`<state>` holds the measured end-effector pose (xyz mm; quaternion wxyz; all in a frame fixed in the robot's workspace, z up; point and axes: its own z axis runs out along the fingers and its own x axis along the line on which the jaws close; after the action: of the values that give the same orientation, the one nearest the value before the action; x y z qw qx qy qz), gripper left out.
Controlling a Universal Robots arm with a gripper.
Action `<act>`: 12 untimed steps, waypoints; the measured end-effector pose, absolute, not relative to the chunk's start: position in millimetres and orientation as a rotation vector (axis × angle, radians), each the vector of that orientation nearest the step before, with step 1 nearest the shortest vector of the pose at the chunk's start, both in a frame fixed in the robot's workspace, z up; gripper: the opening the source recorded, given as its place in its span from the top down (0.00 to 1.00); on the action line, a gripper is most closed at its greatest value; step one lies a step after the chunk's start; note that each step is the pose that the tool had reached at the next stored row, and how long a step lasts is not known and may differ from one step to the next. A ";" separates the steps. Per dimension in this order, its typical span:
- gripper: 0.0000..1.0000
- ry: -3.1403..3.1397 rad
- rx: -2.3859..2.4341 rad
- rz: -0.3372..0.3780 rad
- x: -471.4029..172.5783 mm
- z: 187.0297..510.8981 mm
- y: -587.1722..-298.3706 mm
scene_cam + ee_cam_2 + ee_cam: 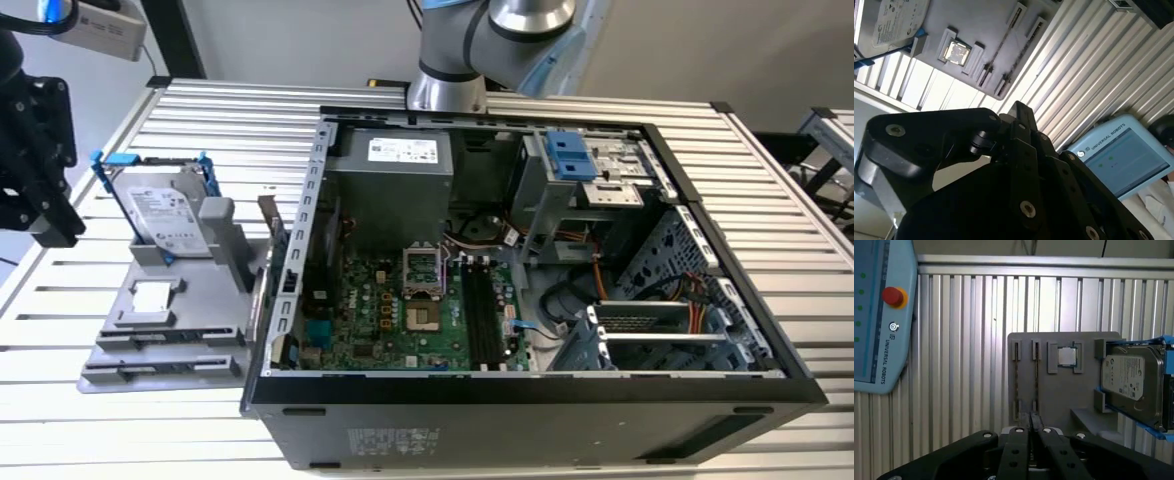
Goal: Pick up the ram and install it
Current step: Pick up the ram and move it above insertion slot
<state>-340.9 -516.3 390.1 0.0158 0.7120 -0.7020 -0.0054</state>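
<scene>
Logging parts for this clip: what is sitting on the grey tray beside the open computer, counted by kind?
ram sticks: 2
processor chip: 1
hard drive: 1
expansion card: 1
Total: 5

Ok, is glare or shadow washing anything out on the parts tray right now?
Second wrist view: the chip on the gray tray glares white, and the table slats beside it are blown out. First wrist view: the gray tray is evenly lit, with only a soft sheen on the hard drive.
</scene>
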 end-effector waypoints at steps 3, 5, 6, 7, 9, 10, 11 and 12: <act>0.00 -2.183 2.214 -0.017 -341.1 390.1 -516.3; 0.00 -2.184 2.215 -0.017 -341.2 390.1 -516.3; 0.00 -2.184 2.215 -0.017 -341.2 390.1 -516.3; 0.00 -2.184 2.214 -0.017 -341.3 390.1 -516.3; 0.00 -2.183 2.215 -0.017 -341.4 390.1 -516.3; 0.00 -2.184 2.215 -0.016 -341.4 390.1 -516.3; 0.00 -2.184 2.215 -0.016 -341.5 389.6 -516.3; 0.00 -2.187 2.218 -0.011 -341.6 388.9 -516.3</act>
<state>-341.6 -516.3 388.9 0.0135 0.7120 -0.7021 -0.0035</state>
